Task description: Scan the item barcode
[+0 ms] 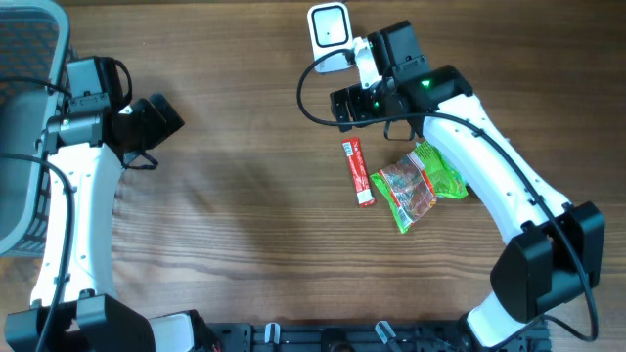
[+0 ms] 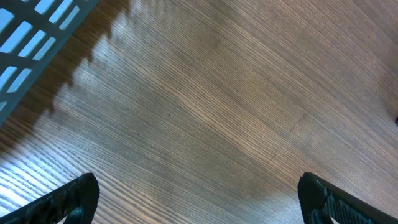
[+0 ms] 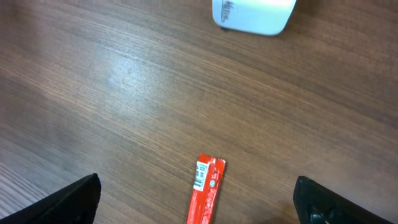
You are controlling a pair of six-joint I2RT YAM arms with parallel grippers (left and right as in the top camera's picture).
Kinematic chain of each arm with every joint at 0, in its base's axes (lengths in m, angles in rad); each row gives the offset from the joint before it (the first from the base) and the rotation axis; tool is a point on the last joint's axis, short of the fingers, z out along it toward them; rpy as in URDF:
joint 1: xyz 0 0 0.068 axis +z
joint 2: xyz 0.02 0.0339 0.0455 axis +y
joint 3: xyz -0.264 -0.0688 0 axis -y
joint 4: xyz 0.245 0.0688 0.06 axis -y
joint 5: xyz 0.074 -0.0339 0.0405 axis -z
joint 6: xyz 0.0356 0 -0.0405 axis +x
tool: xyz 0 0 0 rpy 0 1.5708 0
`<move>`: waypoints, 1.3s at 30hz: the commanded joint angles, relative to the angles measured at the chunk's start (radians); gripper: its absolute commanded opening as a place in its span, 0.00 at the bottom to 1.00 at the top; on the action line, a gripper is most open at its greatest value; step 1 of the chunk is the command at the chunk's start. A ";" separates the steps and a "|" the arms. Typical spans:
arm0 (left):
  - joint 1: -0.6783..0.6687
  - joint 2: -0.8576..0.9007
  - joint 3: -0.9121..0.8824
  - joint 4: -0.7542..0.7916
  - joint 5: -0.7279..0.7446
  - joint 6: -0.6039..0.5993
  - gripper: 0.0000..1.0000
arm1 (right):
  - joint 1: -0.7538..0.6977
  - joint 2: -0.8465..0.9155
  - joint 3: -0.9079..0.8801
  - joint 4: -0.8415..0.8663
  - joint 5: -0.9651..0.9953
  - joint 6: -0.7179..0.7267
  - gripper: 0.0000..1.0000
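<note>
The red stick packet (image 1: 358,174) lies flat on the wooden table (image 1: 235,254), right of centre, with its long side running roughly away from the robot. Just to its right is a green snack bag (image 1: 419,186), lying at a slant; its near corner comes close to the packet's lower end, though whether they touch is unclear. A white barcode scanner (image 1: 329,27) stands at the far edge of the table, apart from both items. The right gripper (image 1: 347,106) hangs between the scanner and the packet with its jaws spread wide and nothing between them. In the right wrist view its dark fingers (image 3: 68,202) frame the packet's upper end. The left gripper (image 1: 158,119) is well apart on the left side, also wide open and empty over bare wood, beside a grey mesh basket (image 1: 24,59).
</note>
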 commanded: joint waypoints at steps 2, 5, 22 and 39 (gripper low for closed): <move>0.005 -0.005 0.006 0.002 0.004 0.008 1.00 | -0.003 -0.148 0.016 0.050 0.006 -0.064 1.00; 0.004 -0.005 0.006 0.002 0.004 0.008 1.00 | -0.007 -0.310 0.016 0.093 0.006 -0.109 1.00; 0.004 -0.005 0.006 0.002 0.004 0.008 1.00 | -0.276 -1.505 -0.605 0.320 -0.021 -0.151 1.00; 0.004 -0.005 0.006 0.002 0.004 0.008 1.00 | -0.322 -1.786 -1.512 1.251 0.009 0.047 1.00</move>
